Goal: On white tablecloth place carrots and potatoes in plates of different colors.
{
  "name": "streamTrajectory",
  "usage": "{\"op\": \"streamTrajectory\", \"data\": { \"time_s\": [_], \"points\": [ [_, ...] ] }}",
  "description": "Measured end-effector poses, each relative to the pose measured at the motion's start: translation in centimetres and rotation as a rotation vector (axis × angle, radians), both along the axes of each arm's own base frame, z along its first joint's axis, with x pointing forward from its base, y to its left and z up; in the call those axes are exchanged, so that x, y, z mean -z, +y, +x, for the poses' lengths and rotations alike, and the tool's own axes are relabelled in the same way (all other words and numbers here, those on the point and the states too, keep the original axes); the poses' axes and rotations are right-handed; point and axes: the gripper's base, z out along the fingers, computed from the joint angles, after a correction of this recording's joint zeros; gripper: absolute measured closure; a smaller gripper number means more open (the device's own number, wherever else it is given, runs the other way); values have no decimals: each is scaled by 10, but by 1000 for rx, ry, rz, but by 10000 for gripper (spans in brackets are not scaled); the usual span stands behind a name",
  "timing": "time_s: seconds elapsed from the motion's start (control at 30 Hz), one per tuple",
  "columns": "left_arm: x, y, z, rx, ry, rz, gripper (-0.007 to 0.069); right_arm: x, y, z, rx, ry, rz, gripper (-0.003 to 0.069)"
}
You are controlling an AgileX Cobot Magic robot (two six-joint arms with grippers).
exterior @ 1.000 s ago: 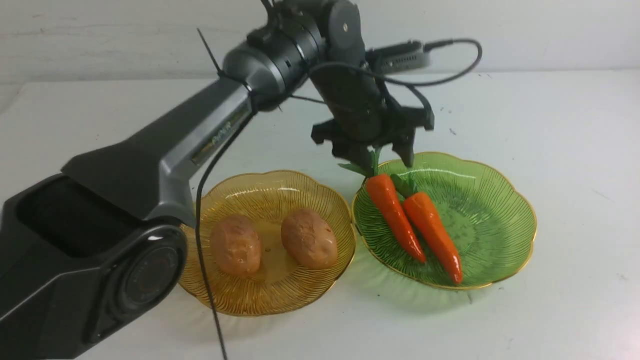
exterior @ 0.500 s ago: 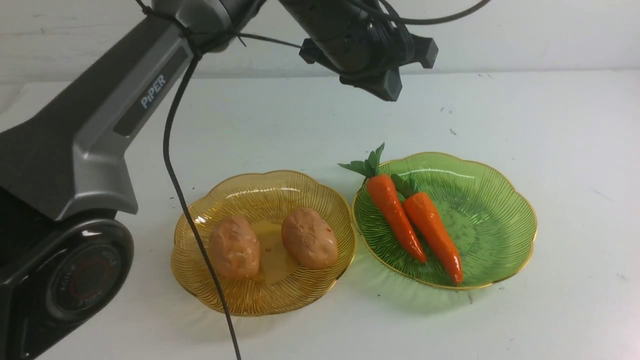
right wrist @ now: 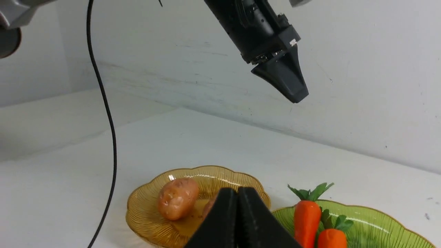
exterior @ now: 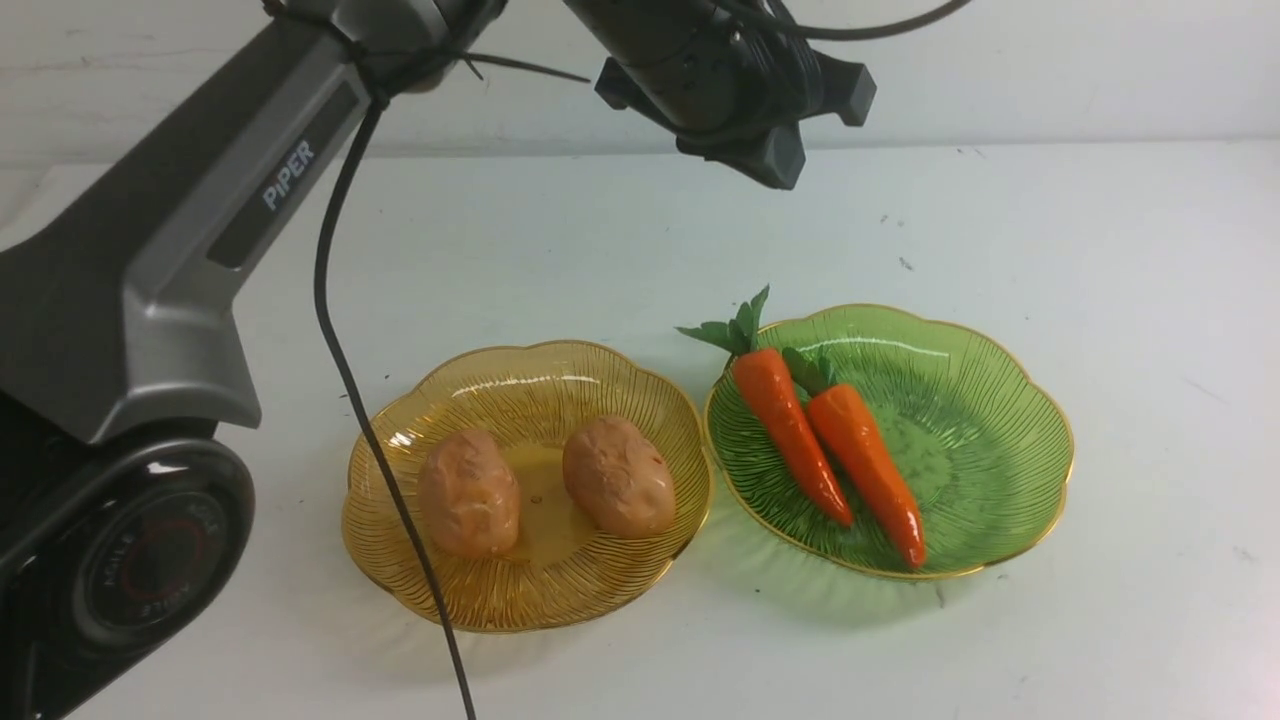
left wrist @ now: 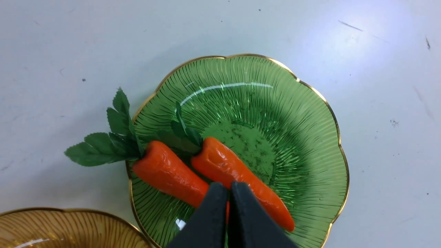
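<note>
L fingers (left wrist: 211, 217) closed, empty, well above carrots (left wrist: 170, 175); R fingers (right wrist: 224, 217) closed, empty.

Jaws of right gripper (right wrist: 237, 190) mostly hide 1 potato (right wrist: 209, 207).

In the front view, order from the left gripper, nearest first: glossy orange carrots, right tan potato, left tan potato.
1. Orange carrots, green ribbed plate, below the left gripper.
2. Right tan potato, amber plate's right half.
3. Left tan potato, its left half.
</note>
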Motion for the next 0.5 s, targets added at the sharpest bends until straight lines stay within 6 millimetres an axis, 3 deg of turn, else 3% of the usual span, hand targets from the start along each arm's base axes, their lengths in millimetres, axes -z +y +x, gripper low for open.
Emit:
{"op": "streamTrajectory", "data": {
  "time_s": [0.5],
  "points": [
    [0,1,1,-3,-10,15,628,1,0,0,-4,-1,-20,674]
  ]
}}
